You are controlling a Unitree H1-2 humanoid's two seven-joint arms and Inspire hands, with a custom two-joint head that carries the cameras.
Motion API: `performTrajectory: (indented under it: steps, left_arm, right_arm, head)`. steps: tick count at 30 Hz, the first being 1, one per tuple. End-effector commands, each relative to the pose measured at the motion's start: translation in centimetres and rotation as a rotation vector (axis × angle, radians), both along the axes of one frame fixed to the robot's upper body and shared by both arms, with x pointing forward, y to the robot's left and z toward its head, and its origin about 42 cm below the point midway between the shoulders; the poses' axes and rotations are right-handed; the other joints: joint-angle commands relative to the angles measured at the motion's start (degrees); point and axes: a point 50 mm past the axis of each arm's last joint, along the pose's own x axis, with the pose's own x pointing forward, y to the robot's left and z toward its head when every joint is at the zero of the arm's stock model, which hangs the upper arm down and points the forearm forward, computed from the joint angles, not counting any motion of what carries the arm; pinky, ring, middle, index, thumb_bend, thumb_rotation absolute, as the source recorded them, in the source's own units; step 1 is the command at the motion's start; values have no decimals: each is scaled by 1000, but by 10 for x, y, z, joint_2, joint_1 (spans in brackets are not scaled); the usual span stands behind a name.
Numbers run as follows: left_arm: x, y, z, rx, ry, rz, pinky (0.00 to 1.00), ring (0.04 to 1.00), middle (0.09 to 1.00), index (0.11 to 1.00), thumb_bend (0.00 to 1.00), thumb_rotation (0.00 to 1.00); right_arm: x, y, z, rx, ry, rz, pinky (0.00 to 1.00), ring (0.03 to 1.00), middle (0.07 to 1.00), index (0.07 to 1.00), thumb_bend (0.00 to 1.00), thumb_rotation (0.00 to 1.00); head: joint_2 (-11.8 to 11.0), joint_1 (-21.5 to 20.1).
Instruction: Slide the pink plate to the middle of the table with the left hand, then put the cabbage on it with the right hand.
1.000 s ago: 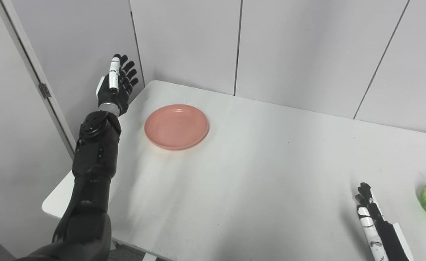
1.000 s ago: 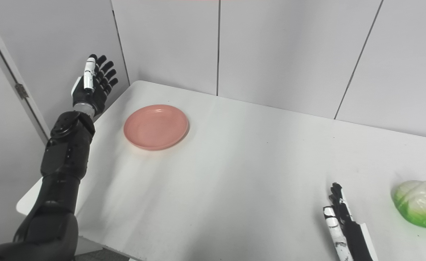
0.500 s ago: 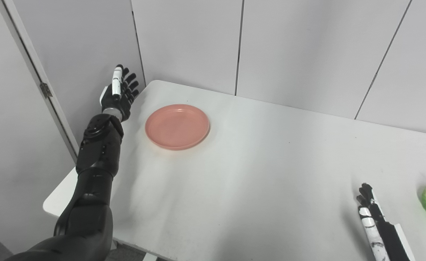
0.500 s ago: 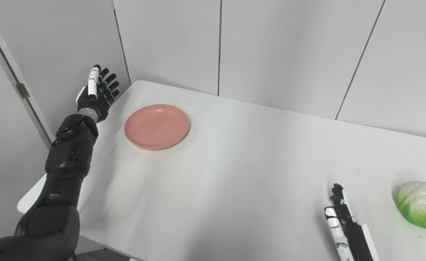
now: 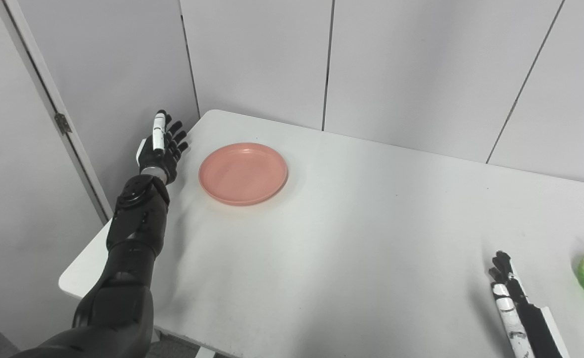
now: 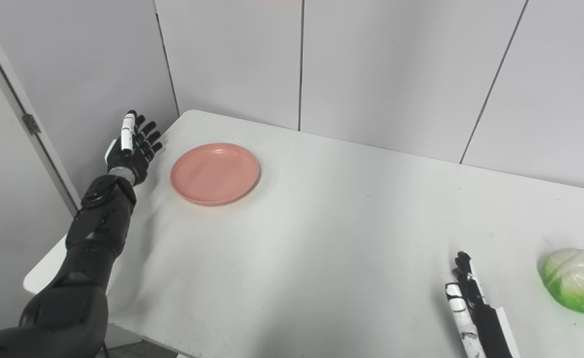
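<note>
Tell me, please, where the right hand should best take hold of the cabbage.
Probably from above, fingers and thumb wrapped over the rounded top of the cabbage. It lies low on the table, to the right of the open right hand, with nothing crowding it.

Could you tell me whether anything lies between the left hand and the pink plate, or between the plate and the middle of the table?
Nothing visible does. The left hand is open just left of the pink plate, with only bare table between them. The stretch towards the middle is bare too; the cabbage and right hand sit far off to the right.
</note>
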Motion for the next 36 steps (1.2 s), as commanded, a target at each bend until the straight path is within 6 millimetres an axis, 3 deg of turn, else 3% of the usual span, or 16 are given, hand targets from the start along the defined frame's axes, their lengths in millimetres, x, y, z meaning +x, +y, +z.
performTrajectory:
  steps: [1,8,12,22,28,36]
  left_arm:
    - [8,6,25,48,-86,11,953,943,931,939,388,1000]
    - [3,2,10,29,-80,4,972,948,939,941,376,1000]
    - [1,1,1,50,-54,15,927,921,919,915,370,1000]
    - [-3,-20,-20,21,-53,-22,894,898,899,887,369,1000]
    - [-5,-45,-30,10,-57,-70,829,842,848,847,369,1000]
    - [-13,-74,-40,-2,-54,-139,843,853,850,845,388,1000]
  right_arm:
    - [1,1,8,5,-22,9,1000,1000,1000,1000,251,1000]
    - [2,-1,8,5,-27,12,1000,1000,1000,1000,263,1000]
    - [2,-1,9,1,-19,11,1000,1000,1000,1000,260,1000]
    - [2,-1,8,-2,-22,11,1000,1000,1000,1000,270,1000]
    - [2,-1,9,6,-30,13,1000,1000,1000,1000,282,1000]
    - [2,0,10,-8,-28,8,1000,1000,1000,1000,313,1000]
  head:
    - [1,1]
    - [3,1]
    - [5,1]
    - [10,-3]
    - [18,-8]
    - [24,-13]
